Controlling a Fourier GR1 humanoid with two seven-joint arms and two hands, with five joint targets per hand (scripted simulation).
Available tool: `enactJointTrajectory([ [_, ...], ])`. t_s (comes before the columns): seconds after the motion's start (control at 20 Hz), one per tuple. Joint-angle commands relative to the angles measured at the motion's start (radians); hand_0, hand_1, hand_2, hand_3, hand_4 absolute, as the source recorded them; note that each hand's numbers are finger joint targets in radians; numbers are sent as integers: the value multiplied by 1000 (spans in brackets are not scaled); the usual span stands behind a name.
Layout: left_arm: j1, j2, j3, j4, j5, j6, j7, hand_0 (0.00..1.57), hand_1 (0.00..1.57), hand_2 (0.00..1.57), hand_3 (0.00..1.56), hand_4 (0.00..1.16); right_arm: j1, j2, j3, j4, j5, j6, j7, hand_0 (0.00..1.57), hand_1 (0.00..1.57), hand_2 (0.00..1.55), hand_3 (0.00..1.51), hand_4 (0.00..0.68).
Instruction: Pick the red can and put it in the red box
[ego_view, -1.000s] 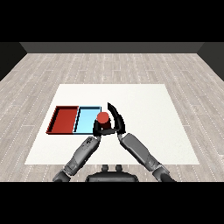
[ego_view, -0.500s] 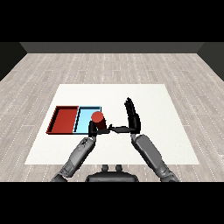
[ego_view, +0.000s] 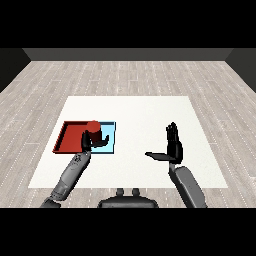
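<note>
The red can (ego_view: 93, 130) is held upright in my left hand (ego_view: 91, 143), whose fingers and thumb curl round its lower part. Can and hand hover at the seam between the red tray (ego_view: 71, 136) and the light blue tray (ego_view: 111, 136). Whether the can touches a tray floor I cannot tell. My right hand (ego_view: 173, 147) is raised over the bare table to the right of the trays, fingers straight and pointing up, thumb stretched out to the left, holding nothing.
The two trays lie side by side at the left of the white table (ego_view: 145, 115), red on the left, light blue on the right. Bare white tabletop stretches between the trays and my right hand and beyond it.
My left hand has carried the red can leftward from over the blue tray to the seam with the red tray. My right hand has let go, swung away to the right and opened.
</note>
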Motion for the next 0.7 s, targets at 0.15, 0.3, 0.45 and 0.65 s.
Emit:
enactJointTrajectory([
  [0.15, -52, 152, 135, 145, -14, -48, 44, 1571, 1571, 1555, 1462, 1091, 103, -49, -93, 46, -14, 53, -63, 0, 0, 0, 0, 0],
  [0.3, -73, 139, 214, 324, 30, -120, -46, 1571, 1571, 1571, 1497, 1120, 93, -55, -79, 24, 30, 20, 0, 0, 0, 0, 0, 0],
  [0.45, -195, 191, 216, 494, -20, -139, 22, 1571, 1571, 1560, 1483, 1091, 52, -48, -119, 112, 13, 36, -8, 0, 0, 0, 0, 0],
  [0.65, -321, 127, 220, 749, -76, -94, -11, 1571, 1571, 1565, 1473, 1079, 31, -82, -171, 157, -1, 63, 13, 0, 0, 0, 0, 0],
])
